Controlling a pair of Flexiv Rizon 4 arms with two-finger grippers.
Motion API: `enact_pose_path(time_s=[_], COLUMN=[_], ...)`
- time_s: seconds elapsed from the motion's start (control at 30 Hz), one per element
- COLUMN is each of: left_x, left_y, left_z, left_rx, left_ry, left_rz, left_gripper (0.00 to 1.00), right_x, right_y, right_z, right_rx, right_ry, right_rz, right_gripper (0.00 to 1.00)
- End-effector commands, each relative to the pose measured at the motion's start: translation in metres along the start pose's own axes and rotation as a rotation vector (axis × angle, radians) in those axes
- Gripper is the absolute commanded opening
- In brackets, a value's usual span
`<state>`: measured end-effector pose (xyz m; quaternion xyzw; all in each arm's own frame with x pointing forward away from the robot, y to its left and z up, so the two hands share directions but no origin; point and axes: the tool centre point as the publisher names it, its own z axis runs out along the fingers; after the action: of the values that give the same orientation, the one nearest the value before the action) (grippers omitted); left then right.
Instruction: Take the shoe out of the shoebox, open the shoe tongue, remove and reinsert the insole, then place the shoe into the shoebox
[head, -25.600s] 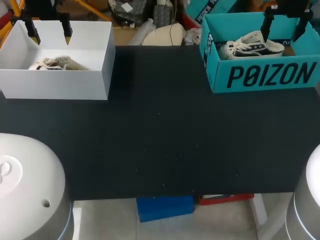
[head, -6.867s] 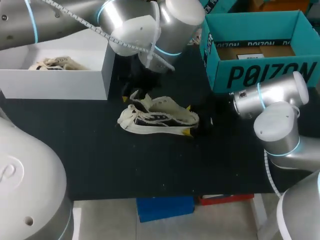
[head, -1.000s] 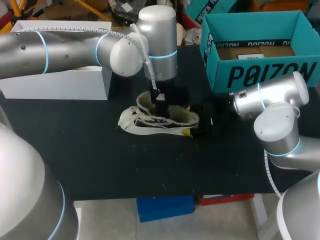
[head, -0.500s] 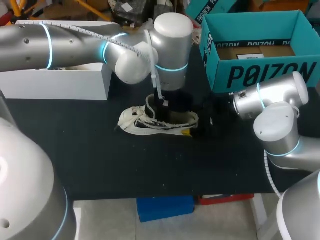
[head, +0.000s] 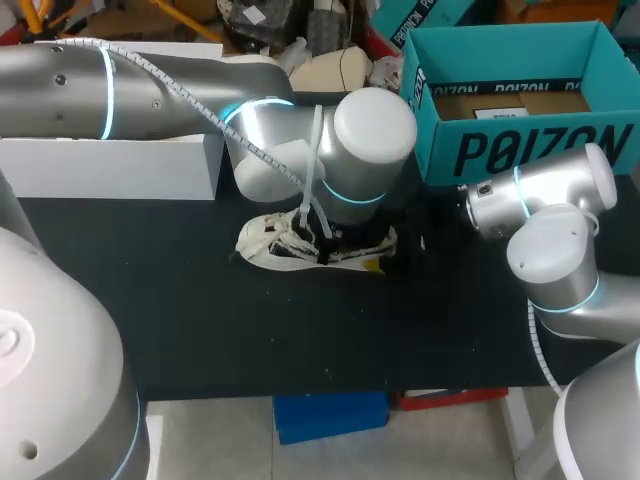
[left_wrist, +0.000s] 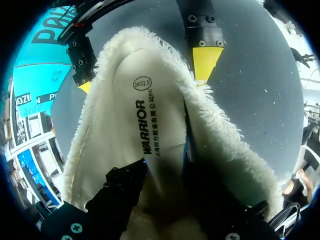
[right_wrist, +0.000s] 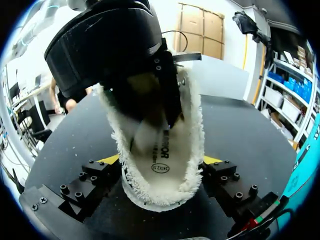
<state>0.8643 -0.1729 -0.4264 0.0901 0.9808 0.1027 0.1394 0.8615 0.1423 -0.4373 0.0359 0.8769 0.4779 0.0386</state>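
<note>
Black desk (head: 200, 330) carries a white box (head: 110, 165) at its far left and the teal shoebox (head: 530, 150) at its far right, well apart. The shoe (head: 275, 245) stands upright on the desk between them, outside the shoebox. The left arm (head: 300, 150) reaches across from the left, and its wrist blocks the head view of the shoe's middle and opening. The right hand (right_wrist: 160, 165) pinches the heel from both sides. The left hand (left_wrist: 150, 190) sits inside the opening on the insole (left_wrist: 155, 115); its jaws are partly open. Since half a second ago the left wrist has shifted right, covering more of the shoe; shoe and right arm (head: 540, 200) are unmoved.
</note>
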Motion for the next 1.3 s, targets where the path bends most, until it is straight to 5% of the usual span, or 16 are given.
enact_pose_path(time_s=[0.03,0.5,0.53,0.6,0.63,0.9,1.3], left_x=[0.002,-0.033,-0.033,-0.033,-0.032,-0.026,-0.034], left_y=[-0.006,0.003,0.003,0.001,0.000,0.004,0.029], left_z=[0.045,0.034,0.034,0.035,0.036,0.021,-0.040], left_rx=[-0.020,0.041,0.047,0.056,0.058,0.119,0.214], left_ry=[-0.138,-0.246,-0.239,-0.217,-0.208,-0.108,-0.110], left_rz=[-0.051,-0.249,-0.242,-0.235,-0.222,-0.176,-0.210], left_gripper=[0.44,0.34,0.30,0.02,0.00,0.00,0.00], right_x=[0.000,0.000,0.000,0.000,0.000,0.000,0.000], right_y=[-0.003,-0.003,-0.003,-0.003,-0.003,-0.003,-0.003], right_z=[0.002,0.002,0.002,0.002,0.002,0.002,0.002], right_rx=[0.001,0.001,0.001,0.001,0.001,0.001,0.001], right_ry=[-0.001,-0.001,-0.001,-0.001,-0.001,-0.001,-0.001], right_rz=[0.002,0.002,0.002,0.002,0.002,0.002,0.002], right_gripper=[0.00,0.00,0.00,0.00,0.00,0.00,0.00])
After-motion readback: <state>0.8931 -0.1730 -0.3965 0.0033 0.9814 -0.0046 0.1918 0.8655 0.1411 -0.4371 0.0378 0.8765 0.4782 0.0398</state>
